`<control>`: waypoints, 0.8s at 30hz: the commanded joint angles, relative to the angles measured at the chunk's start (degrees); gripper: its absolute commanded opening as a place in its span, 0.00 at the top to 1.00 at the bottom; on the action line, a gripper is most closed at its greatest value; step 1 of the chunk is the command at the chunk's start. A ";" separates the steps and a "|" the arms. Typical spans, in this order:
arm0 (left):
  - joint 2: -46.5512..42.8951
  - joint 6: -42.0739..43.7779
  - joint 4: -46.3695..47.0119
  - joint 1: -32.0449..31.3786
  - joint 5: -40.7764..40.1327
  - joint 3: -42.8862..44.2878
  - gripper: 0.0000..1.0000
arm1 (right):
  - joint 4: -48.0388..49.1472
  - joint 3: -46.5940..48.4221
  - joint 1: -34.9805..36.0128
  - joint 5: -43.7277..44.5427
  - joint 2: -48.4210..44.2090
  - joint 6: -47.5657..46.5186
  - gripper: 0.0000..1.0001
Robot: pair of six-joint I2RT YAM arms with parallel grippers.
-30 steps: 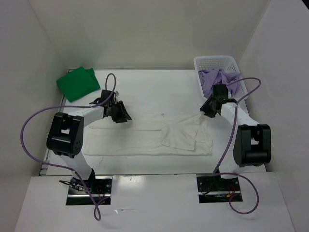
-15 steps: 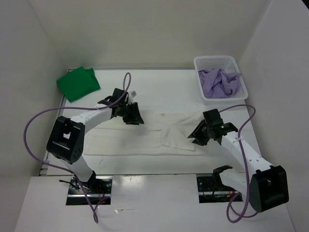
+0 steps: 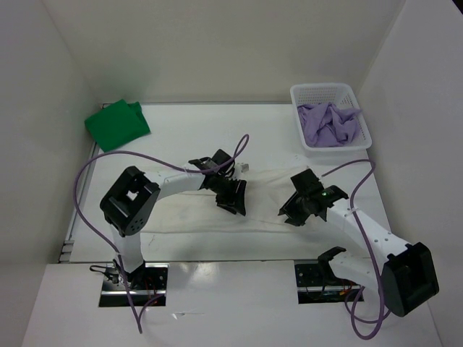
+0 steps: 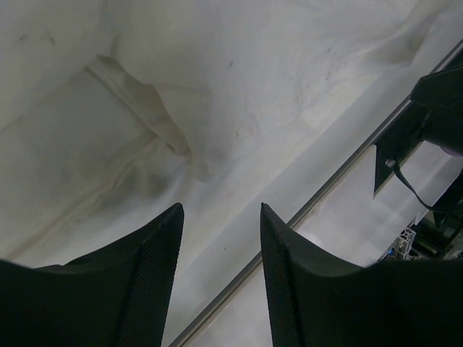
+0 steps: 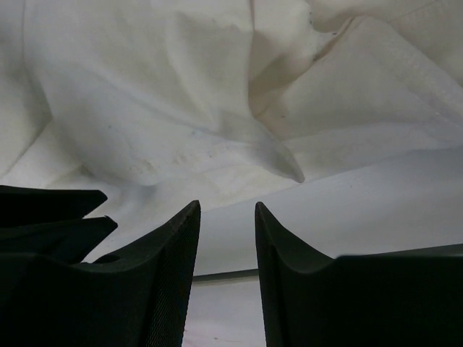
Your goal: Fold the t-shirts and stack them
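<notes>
- Left gripper [image 3: 232,199]: jaws parted, empty; has swung right to mid-shirt, leaving the folded green t-shirt [image 3: 116,124] far left.
- Cream t-shirt [image 3: 264,189]: spread across the table's middle, likely awaiting its next fold.
- Right gripper [image 3: 293,210]: parted, empty; has come nearer, over the shirt's right part.
- Lavender t-shirt [image 3: 329,124]: crumpled in basket [image 3: 322,88], far right.

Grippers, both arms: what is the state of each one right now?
Left gripper: open, holding nothing, over the cream-white t-shirt.
Right gripper: open, holding nothing, over the same t-shirt.
</notes>
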 commanded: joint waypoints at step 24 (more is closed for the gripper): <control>5.63 -8.91 1.25 -0.18 -1.96 4.32 0.53 | 5.47 7.52 -4.72 5.26 5.82 -10.68 0.61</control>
